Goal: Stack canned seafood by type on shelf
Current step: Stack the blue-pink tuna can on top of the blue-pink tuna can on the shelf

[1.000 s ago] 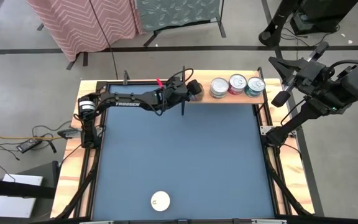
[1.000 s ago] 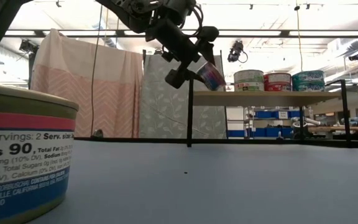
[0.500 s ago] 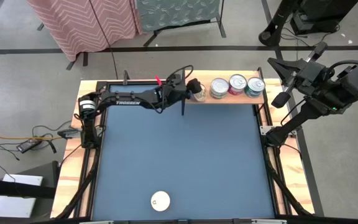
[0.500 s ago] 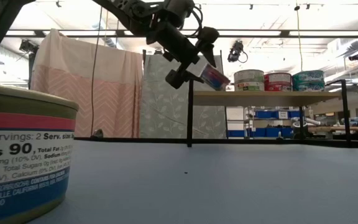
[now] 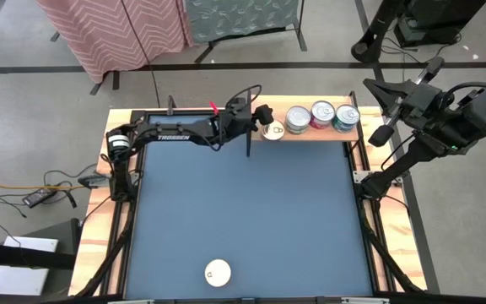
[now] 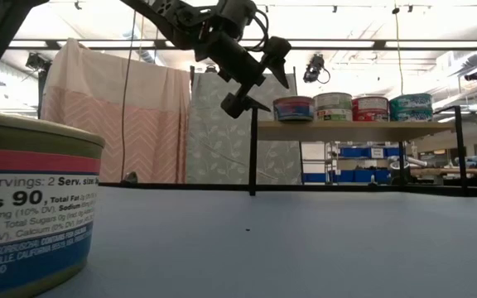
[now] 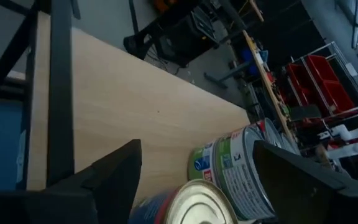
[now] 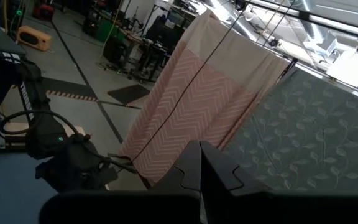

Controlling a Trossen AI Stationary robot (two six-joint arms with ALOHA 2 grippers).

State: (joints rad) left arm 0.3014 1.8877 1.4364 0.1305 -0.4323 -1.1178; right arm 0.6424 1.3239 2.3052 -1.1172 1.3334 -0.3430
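Note:
My left gripper [image 5: 262, 120] [image 6: 259, 81] is open at the left end of the shelf [image 5: 310, 134] [image 6: 346, 128]. A tin with a silver lid and a blue and red label [image 5: 273, 129] [image 6: 294, 108] [image 7: 199, 203] stands upright on the plank. It sits just beyond the spread fingers. Beside it is a row of three more tins: green [image 6: 332, 106] [image 7: 229, 163], red [image 6: 369, 108] and teal [image 6: 410, 106]. My right gripper [image 5: 384, 133] is shut and waits beyond the table's right rail.
A white-lidded tin [image 5: 218, 272] stands near the table's near edge and fills the left of the low view [image 6: 31, 207]. A dark upright [image 6: 253, 157] carries the shelf's left end just below my left gripper. Blue table surface [image 5: 243, 211] lies between.
My left gripper carried the blue and red tin, tilted, toward the shelf's row of tins. It set the tin down upright on the plank beside the green tin, then opened and let go. The right arm kept still.

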